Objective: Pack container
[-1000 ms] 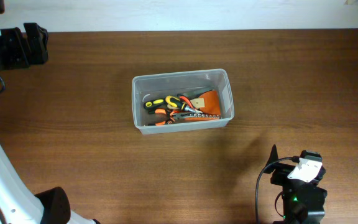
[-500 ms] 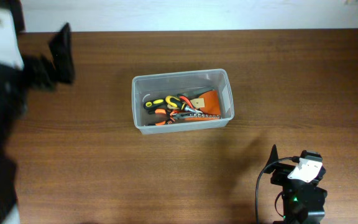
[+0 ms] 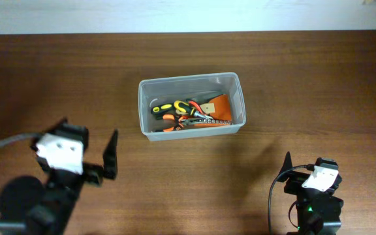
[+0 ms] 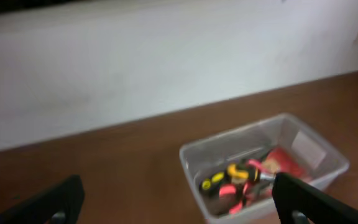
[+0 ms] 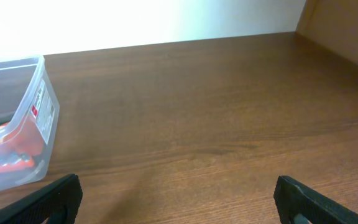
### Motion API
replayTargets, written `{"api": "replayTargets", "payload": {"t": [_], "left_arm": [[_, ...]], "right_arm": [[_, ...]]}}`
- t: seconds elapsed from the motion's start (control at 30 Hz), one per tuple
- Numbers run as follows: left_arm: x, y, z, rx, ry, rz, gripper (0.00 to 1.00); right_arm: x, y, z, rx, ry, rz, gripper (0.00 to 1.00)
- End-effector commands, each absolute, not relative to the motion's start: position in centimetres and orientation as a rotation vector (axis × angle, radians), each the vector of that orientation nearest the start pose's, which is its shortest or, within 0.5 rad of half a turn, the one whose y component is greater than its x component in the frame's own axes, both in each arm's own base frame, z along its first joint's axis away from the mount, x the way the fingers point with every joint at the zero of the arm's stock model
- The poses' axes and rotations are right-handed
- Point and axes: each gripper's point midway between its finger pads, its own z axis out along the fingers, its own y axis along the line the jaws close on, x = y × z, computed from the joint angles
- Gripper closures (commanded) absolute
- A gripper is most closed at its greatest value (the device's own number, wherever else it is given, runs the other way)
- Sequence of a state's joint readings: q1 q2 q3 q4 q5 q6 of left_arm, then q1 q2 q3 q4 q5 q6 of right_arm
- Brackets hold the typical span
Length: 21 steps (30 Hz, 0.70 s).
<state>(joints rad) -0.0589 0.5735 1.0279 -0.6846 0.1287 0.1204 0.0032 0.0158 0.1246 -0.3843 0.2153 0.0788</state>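
The clear plastic container (image 3: 145, 108) stands at the table's middle. It holds yellow-and-black and orange-handled hand tools (image 3: 178, 109) and an orange card. My left gripper (image 3: 87, 138) is open and empty at the front left, well apart from the container. In the blurred left wrist view the gripper (image 4: 179, 202) faces the container (image 4: 229, 138) and the tools (image 4: 238, 177). My right gripper (image 3: 309, 164) is open and empty at the front right. Its wrist view shows the gripper (image 5: 179, 199) over bare wood, with the container's end wall (image 5: 42, 112) at the left.
A white wall (image 4: 166, 68) runs behind the table's far edge. A wooden panel (image 5: 347, 31) stands at the far right in the right wrist view. Brown tabletop (image 3: 305, 85) surrounds the container.
My left arm has swung from the table's far left corner down to the front left, now facing the container. The right arm and the container have not moved.
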Motion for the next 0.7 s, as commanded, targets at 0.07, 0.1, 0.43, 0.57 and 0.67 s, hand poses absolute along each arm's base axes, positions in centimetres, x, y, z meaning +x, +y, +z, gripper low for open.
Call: {"api": "replayTargets", "payload": {"t": [0.07,0.1,0.43,0.57,0.67], "left_arm": [[22.1,-2.3,31.3,0.209,1.749,0.000,0.01],[22.2,-2.1,30.5,0.196,1.732,0.015,0.01],[23.5,-1.5,23.1,0.159,1.656,0.050,0.01],[23.8,-1.5,21.2,0.159,1.650,0.051,0.01],[24.0,-1.5,20.1,0.159,1.657,0.051,0.01]], "right_arm": [[22.6,-3.5,13.6,0.222,1.825,-0.131,0.01],[22.6,-3.5,13.6,0.222,1.825,-0.131,0.01],[22.6,-3.5,13.6,0.222,1.825,-0.131,0.01],[22.6,-3.5,13.6,0.222,1.825,-0.131,0.01],[22.6,-3.5,13.6,0.222,1.825,-0.131,0.01]]}}
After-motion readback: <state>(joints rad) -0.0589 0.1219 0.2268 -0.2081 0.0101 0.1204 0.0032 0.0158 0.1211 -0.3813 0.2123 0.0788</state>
